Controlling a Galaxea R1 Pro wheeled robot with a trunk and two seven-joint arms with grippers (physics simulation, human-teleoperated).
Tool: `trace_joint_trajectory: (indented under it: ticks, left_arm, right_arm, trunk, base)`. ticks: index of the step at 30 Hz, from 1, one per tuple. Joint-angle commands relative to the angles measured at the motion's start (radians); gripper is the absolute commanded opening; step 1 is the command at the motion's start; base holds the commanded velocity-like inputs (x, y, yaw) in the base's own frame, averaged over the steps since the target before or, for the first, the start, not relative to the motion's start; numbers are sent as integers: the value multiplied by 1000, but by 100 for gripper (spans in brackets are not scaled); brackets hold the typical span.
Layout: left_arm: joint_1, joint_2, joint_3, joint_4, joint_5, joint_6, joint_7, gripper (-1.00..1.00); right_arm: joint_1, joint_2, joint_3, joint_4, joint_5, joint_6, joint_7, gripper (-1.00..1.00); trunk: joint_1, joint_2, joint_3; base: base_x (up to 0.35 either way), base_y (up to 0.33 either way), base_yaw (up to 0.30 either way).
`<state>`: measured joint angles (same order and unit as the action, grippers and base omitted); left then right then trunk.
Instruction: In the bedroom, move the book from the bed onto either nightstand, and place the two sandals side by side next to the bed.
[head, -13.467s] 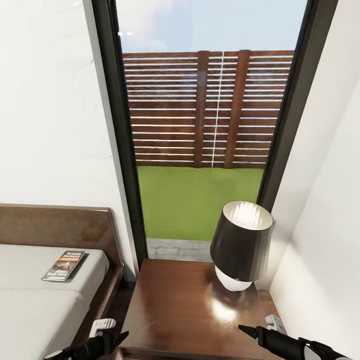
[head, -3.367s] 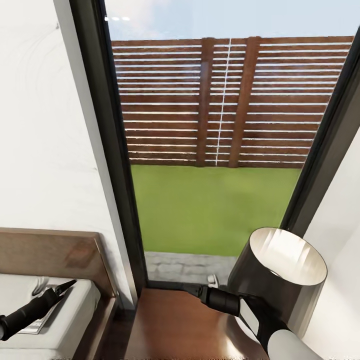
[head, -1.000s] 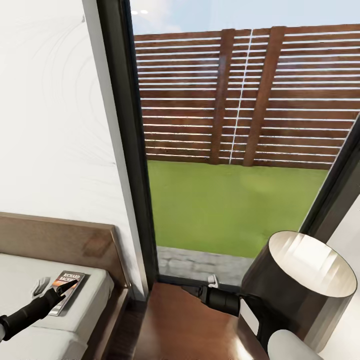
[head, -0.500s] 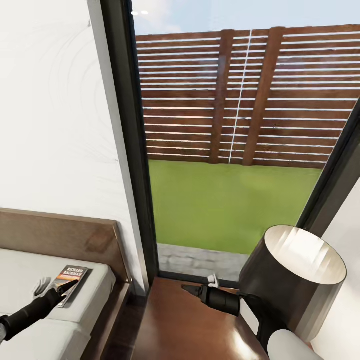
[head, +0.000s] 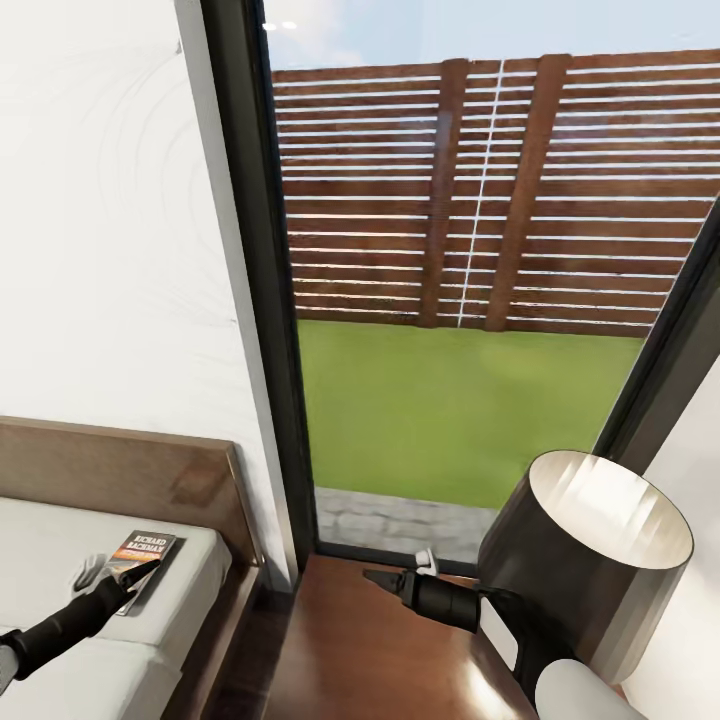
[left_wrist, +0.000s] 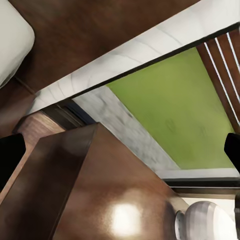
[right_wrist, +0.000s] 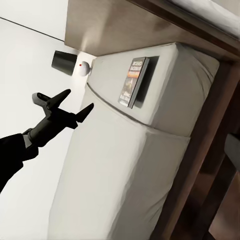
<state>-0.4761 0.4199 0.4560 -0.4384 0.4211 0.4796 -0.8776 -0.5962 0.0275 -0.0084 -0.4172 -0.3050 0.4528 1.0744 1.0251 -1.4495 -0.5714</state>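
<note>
While the lamp (head: 585, 560) crowds the right claw (head: 398, 570), the left claw (head: 115, 575) gapes empty above the book (head: 143, 560).

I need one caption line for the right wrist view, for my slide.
Open left gripper poised above the pale mattress of the bed, short of the book lying near the headboard.

L gripper (head: 115, 575) open, arm outstretched; R gripper (head: 400, 570) fwd, jaws unclear

Black tapered arms, white segment behind; left claw (head: 112, 576) black-and-white fingers.
</note>
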Motion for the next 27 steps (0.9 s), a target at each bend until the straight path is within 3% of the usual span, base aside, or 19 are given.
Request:
trace_joint_trajectory:
  ticks: [1,11,13,20,24,27]
  left_arm:
    - [-1,0,2,0,5,9,-1,100]
    - [-7,-4,10,-1,17,15,2,100]
    - [-16,1,12,-21,64,109,7,100]
    - [-18,6,12,-78,96,163,110,100]
    - [-18,8,13,-91,98,165,129,100]
    - [-18,28,20,-94,98,166,136,100]
  right_arm:
    - [0,0,-1,0,-5,9,1,100]
    - [0,0,-1,0,-7,9,1,100]
    - [0,0,0,0,-2,9,0,100]
    - [0,0,-1,0,-3,9,-1,100]
    - [0,0,-1,0,-3,9,-1,100]
    - [0,0,-1,0,-3,9,-1,100]
  trunk:
    - [0,-1,-1]
    - [0,-1,-1]
    - [0,-1,-1]
    - [0,-1,-1]
    - [0,-1,-1]
    - [0,-1,-1]
  base:
    - [0,0,0]
    - [0,0,0]
    - [0,0,0]
    - [0,0,0]
    - [0,0,0]
    - [0,0,0]
